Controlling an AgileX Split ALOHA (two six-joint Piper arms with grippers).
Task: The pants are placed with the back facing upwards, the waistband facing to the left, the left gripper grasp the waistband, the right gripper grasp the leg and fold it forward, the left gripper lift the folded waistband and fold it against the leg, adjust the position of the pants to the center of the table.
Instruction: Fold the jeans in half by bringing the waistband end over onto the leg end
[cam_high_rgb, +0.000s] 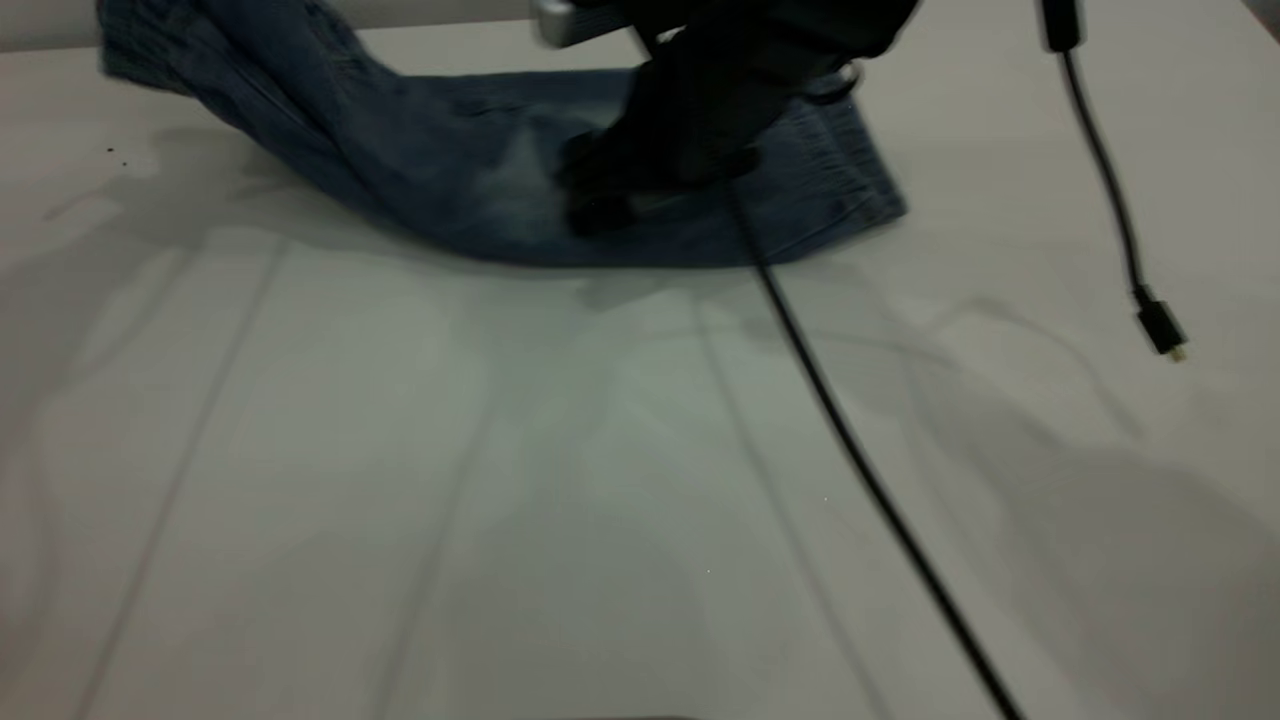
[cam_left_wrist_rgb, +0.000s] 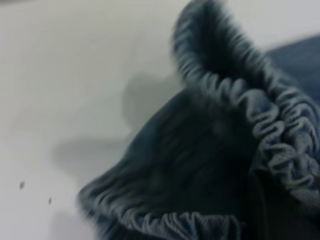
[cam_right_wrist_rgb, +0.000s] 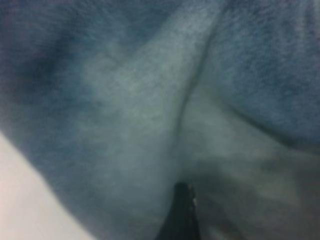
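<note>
Left gripper unseen, waistband (cam_left_wrist_rgb: 260, 120) raised; right gripper (cam_high_rgb: 600, 200) presses pants (cam_high_rgb: 450, 190), grip unclear, table (cam_high_rgb: 500, 480) wide

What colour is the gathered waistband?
Dark blue denim; the waistband shows best in the left wrist view.

Bare table (cam_high_rgb: 450, 500) lies open, crossed only by a black cable (cam_high_rgb: 850, 450).

A black cable (cam_high_rgb: 860, 460) is running diagonally across the surface toward the near edge. Farther right, a second thin black cable (cam_high_rgb: 1100, 160) is hanging down, its plug (cam_high_rgb: 1160, 328) dangling at the end.
</note>
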